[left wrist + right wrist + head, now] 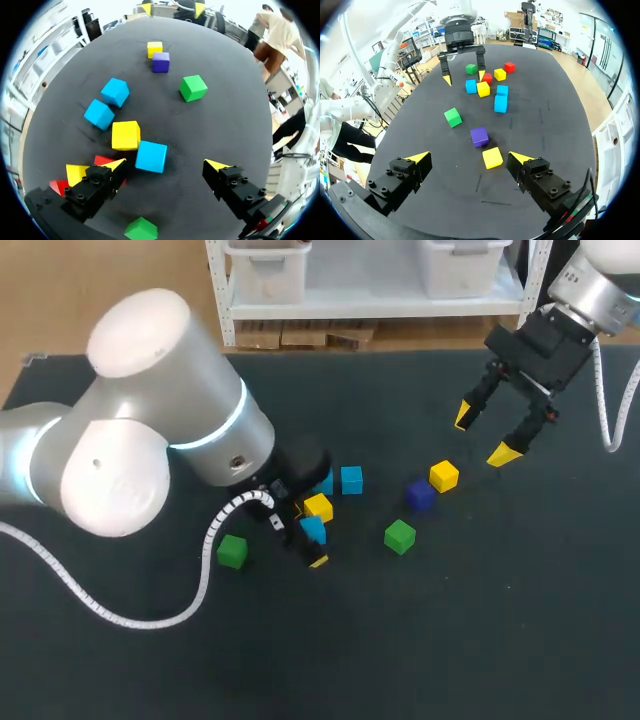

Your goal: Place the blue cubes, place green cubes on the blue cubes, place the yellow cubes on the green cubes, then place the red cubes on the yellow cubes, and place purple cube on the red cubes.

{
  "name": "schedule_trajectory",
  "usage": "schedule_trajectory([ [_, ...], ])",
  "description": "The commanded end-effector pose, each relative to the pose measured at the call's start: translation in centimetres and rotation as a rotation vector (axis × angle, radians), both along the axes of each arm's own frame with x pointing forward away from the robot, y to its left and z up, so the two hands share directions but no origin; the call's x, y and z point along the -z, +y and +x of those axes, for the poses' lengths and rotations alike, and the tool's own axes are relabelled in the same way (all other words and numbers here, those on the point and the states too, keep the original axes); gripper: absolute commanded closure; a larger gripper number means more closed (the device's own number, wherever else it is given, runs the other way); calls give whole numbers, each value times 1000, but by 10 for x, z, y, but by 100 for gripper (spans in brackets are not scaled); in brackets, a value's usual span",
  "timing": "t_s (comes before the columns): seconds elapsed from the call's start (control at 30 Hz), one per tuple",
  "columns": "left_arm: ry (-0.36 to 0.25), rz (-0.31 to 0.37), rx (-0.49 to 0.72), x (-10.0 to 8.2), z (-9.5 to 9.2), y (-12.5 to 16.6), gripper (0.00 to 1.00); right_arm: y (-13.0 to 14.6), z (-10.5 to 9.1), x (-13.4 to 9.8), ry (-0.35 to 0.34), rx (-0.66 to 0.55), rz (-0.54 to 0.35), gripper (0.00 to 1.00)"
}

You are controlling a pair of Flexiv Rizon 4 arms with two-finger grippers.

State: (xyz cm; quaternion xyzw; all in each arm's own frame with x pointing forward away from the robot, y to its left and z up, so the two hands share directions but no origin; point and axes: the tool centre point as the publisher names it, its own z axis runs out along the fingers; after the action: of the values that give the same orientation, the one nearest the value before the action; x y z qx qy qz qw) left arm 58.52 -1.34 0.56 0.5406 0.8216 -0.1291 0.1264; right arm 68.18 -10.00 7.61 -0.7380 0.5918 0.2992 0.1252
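Note:
My left gripper (pixel 166 165) is open low over the cube cluster, with one blue cube (pixel 151 156) between its fingers, touching neither. Ahead of it lie a yellow cube (pixel 125 135) and two more blue cubes (pixel 99 114). Red cubes (pixel 102 160) and another yellow cube (pixel 76 172) are partly hidden behind one finger. In the head view the blue cube (pixel 313 528) sits at the left gripper (pixel 305 540). My right gripper (pixel 484 436) hangs open above the table's far right. Below it are a yellow cube (pixel 492 157), the purple cube (pixel 479 136) and a green cube (pixel 453 117).
A second green cube (pixel 232 551) lies alone to the left of the cluster, under my left arm. The left arm's white cable (pixel 120 615) loops over the black table (pixel 450 640) at the front left.

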Motion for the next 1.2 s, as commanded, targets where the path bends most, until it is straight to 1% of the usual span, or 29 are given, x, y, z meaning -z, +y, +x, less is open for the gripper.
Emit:
schedule_trajectory([
  [0.03,5,21,40,-1,8,-6,0,0,1,0,1,-1,2,0],
  [0.37,-21,35,119,1,10,-7,0,0,1,0,1,-1,2,0],
  [0.7,-26,46,137,6,7,-2,0,0,1,0,1,-1,2,0],
  [0.73,-28,43,137,7,7,-1,5,0,1,0,1,-1,2,0],
  [0.77,-29,43,137,7,6,-1,18,0,1,0,1,-1,2,0],
  [0.8,-29,43,137,7,6,-1,26,0,1,0,1,-1,2,0],
  [0.87,-27,43,134,8,5,0,27,0,1,0,1,-1,2,0],
  [0.93,-25,44,133,10,5,0,34,0,1,0,1,-1,2,0],
  [1.0,-25,45,132,11,6,0,53,0,1,0,1,-1,2,0],
  [1.07,-26,43,130,12,6,1,60,0,1,0,1,-1,2,0],
  [1.1,-27,42,129,12,6,1,72,0,1,0,1,-1,2,0],
  [1.13,-30,39,128,12,6,1,81,0,1,0,1,-1,2,0],
  [1.17,-32,37,127,12,6,1,93,0,1,0,1,-1,2,0],
  [1.2,-33,37,127,12,6,1,100,0,1,0,1,-1,2,0],
])
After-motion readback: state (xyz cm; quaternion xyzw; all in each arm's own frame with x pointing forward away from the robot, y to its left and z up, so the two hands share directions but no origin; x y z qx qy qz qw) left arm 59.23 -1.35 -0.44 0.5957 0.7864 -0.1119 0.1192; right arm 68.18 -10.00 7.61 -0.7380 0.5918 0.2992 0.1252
